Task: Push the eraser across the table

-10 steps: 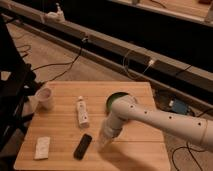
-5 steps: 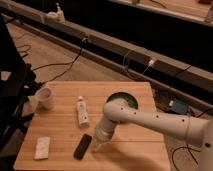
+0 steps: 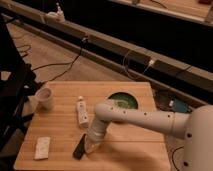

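Observation:
The eraser (image 3: 79,147) is a small flat black oblong lying on the light wooden plank table (image 3: 60,120), near the front edge, left of centre. My white arm reaches in from the right and bends down. My gripper (image 3: 91,144) is low over the table, right beside the eraser's right side and seemingly touching it. A white tube (image 3: 82,111) lies just behind it, pointing toward the back. A white flat rectangular piece (image 3: 42,147) lies at the front left.
A pale cup (image 3: 45,98) stands at the table's left edge. A green round dish (image 3: 123,102) sits at the back right, partly behind my arm. Cables run over the floor behind the table. A dark frame stands at the left.
My arm has swung left and lower, bringing the gripper up against the eraser. The eraser has shifted a little to the left and forward.

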Robot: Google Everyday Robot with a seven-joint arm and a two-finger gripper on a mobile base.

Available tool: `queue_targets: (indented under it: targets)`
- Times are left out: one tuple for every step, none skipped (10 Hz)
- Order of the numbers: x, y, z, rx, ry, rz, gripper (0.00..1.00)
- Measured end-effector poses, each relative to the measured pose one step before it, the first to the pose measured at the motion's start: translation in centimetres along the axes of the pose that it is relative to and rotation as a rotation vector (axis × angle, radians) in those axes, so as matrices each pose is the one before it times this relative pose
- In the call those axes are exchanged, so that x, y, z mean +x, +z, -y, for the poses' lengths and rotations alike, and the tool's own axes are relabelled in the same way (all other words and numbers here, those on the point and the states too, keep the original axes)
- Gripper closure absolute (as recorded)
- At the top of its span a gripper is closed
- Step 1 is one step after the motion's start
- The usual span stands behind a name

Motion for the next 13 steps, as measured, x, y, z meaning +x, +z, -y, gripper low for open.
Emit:
queue_targets:
  targets:
    - [-0.377, 0.300, 0.518, -0.00618, -0.01413, 0.00052, 1.00]
    - [-0.341, 0.188, 0.565, -0.00348, -0.01385, -0.00005, 1.00]
    - [-0.262, 0.036, 0.514, 0.00055, -0.01116, -0.00100, 1.00]
    - [-0.275, 0.062, 0.769, -0.00005, -0.01918, -0.00728, 1.00]
    - [-0.068, -0.016, 0.695, 0.00267, -0.01133, -0.00525, 1.00]
    - [-0.108, -0.082, 0.792, 0.00508, -0.01105, -0.00322, 1.00]
    - [-0.186, -0.001, 0.688, 0.00356, -0.01170, -0.00143, 1.00]
    - [-0.311, 0.058, 0.750, 0.00334, -0.01456, 0.00021, 1.00]
    - [-0.289, 0.154, 0.643, 0.00102, -0.01307, 0.00135, 1.00]
    - [-0.471, 0.243, 0.841, -0.00029, -0.01768, 0.00458, 1.00]
    - [-0.466, 0.244, 0.790, 0.00075, -0.01632, 0.00518, 1.00]
    - [-0.345, 0.421, 0.819, -0.00054, -0.01732, 0.00532, 1.00]
    - [-0.159, 0.241, 0.424, -0.00041, -0.00859, 0.00272, 1.00]
